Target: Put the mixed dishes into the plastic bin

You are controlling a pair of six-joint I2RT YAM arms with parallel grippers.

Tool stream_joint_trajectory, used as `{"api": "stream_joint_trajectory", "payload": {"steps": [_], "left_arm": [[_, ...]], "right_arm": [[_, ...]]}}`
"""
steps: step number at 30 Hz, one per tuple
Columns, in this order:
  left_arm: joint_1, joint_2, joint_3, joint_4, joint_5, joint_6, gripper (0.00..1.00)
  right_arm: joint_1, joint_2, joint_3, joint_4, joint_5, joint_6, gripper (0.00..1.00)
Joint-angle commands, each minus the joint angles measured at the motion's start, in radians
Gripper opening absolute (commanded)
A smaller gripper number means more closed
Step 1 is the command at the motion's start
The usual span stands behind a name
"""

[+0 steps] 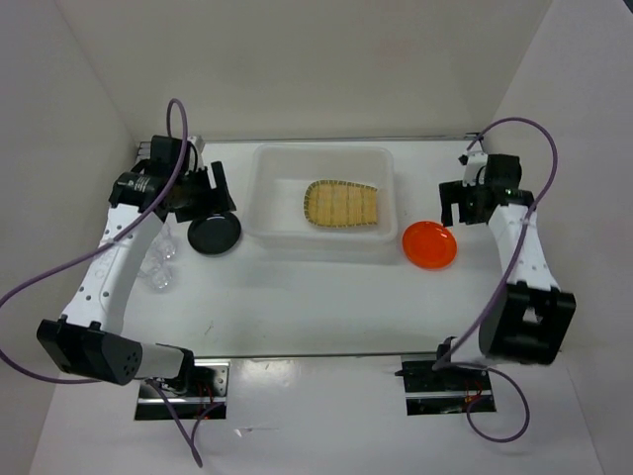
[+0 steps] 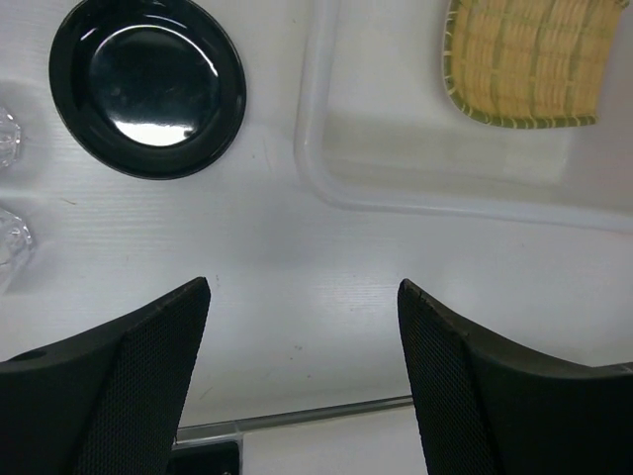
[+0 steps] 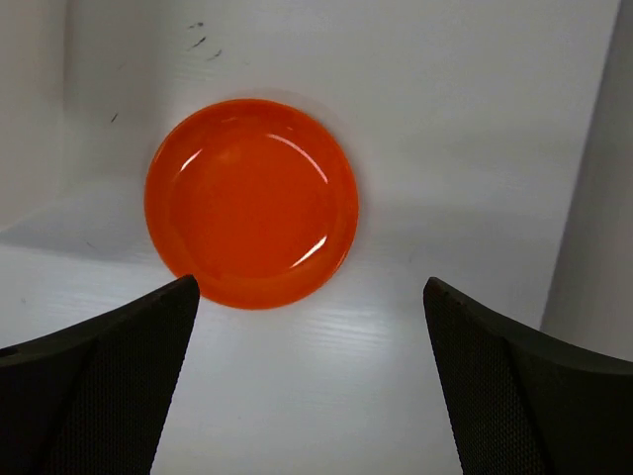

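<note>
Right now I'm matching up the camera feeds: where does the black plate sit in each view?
Top external: black plate left of centre, just left of the plastic bin.
Left wrist: upper left, the bin's rim to its right.
Right wrist: not in it; the orange plate shows instead.
Shared landmark: the bamboo tray inside the bin, seen in the top and left wrist views.

Both alike, left arm and right arm: white links dotted with rows of small holes, black joint housings, bulky black base blocks. Thin purple cable loops off each. Black wedge-shaped pincer fingers, inner faces fine mesh texture
</note>
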Motion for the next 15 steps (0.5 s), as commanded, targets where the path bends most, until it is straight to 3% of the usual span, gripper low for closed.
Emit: {"api": "stream_joint_trajectory", "payload": {"steps": [1, 15], "left_arm": [[0.017, -0.032, 0.026, 0.02, 0.051, 0.029, 0.84], [0.017, -0.021, -0.064, 0.104, 0.201, 0.031, 0.84]], "right_arm": [[-0.092, 0.181, 0.146, -0.096, -0.194, -0.028, 0.99], [-0.152, 0.309, -0.056, 0.02, -0.159, -0.105, 0.99]]}}
